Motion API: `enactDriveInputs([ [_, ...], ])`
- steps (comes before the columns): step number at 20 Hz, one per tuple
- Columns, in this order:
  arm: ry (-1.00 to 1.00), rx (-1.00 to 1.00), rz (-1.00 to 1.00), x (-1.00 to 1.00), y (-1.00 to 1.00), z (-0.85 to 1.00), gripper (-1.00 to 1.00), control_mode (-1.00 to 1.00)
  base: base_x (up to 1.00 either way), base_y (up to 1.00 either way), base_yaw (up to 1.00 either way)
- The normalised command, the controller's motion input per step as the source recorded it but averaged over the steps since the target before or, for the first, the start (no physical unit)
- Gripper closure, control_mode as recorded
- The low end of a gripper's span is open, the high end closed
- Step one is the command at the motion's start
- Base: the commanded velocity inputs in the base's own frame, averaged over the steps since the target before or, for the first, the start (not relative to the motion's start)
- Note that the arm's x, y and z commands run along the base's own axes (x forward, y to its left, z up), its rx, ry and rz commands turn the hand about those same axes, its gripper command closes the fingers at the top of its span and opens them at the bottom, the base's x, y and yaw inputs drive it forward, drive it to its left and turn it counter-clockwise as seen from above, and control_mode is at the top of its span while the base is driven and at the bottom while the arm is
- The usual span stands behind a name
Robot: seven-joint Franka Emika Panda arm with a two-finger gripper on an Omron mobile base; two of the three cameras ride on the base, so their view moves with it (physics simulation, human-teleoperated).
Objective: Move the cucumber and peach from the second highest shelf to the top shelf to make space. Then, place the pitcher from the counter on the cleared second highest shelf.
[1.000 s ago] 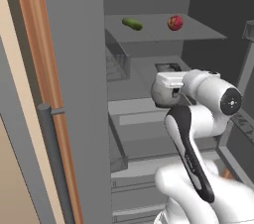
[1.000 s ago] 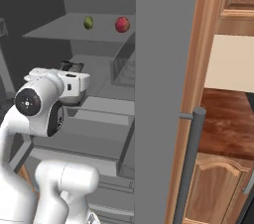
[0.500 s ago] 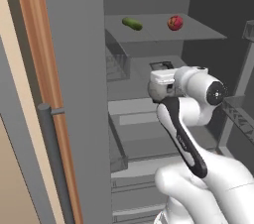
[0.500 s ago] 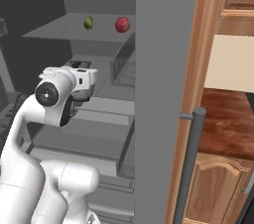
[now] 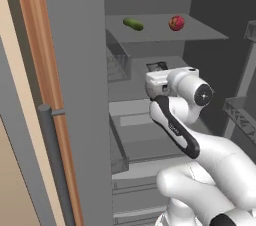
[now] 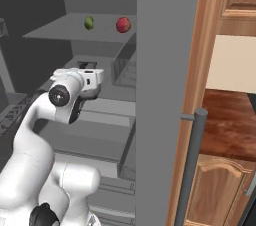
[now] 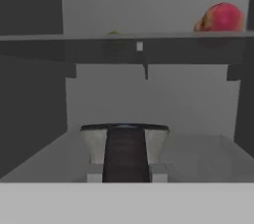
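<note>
Interior of an open grey refrigerator, seen past its door edge, with wooden cabinetry beside it. The top shelf (image 5: 195, 32), a flat plain grey panel, carries two items: the cucumber (image 5: 133, 24), a slim dark green vegetable lying on its side toward the left of the panel in the left base view, and the peach (image 5: 176, 23), a round red fruit with a yellowish patch, resting well apart from it toward the right. In the right base view the cucumber (image 6: 89, 22) appears end-on as a small green oval and the peach (image 6: 123, 24) sits to its right, nearer the refrigerator's side wall. In the hand view the peach (image 7: 221, 18) shows above the shelf's front edge at upper right, and a faint green sliver on that edge may be the cucumber.

The second highest shelf (image 5: 172, 63) lies directly below. The white arm reaches into the refrigerator at this level, its pincer (image 5: 157, 67) level with the shelf. The pincer (image 7: 125, 176) is closed as far as it goes on a small grey jug with a dark band, taken to be the pitcher (image 7: 125, 151), which stands upright on or just above the shelf surface; whether its base touches the shelf cannot be told.

At the right of the right base view, the glossy reddish-brown table (image 6: 227, 125) sits over a light brown arched cabinet door (image 6: 215, 190).
</note>
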Motion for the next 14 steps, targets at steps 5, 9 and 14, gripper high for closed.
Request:
enactDriveInputs([
  [5,-0.02,0.00,0.00,0.53,0.00,-0.02,1.00,-1.00,0.00,0.00,0.00],
  [9,0.00,0.00,0.00,0.59,0.00,0.00,1.00,-1.00,0.00,0.00,0.00],
  [14,0.00,0.00,0.00,0.65,0.00,0.00,1.00,-1.00,0.00,0.00,0.00],
])
